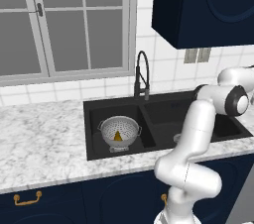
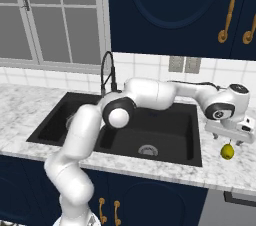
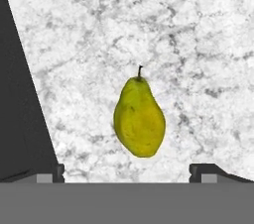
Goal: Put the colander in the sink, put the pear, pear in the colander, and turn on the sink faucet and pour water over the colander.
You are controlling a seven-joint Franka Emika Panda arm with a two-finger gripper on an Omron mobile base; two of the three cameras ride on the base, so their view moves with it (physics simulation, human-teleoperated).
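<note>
Second pear step: end effector (image 2: pixel 229 142) hovers wide open, empty, above the yellow-green pear (image 3: pixel 139 118) on the tabletop (image 3: pixel 198 44); next, descend and grip

White-grey marbled counter (image 1: pixel 44 134) runs under window, above dark blue cabinets. Black double sink (image 1: pixel 94 119) set into counter. Colander (image 1: pixel 119 131) sits in left basin, brownish-orange pear (image 1: pixel 117 136) inside it. Black faucet (image 1: pixel 142 77) rises from counter at back edge of sink, between basins. Yellow-green pear (image 3: pixel 139 119) lies on counter right of sink, near its right edge, stem pointing away from hand camera.
</note>
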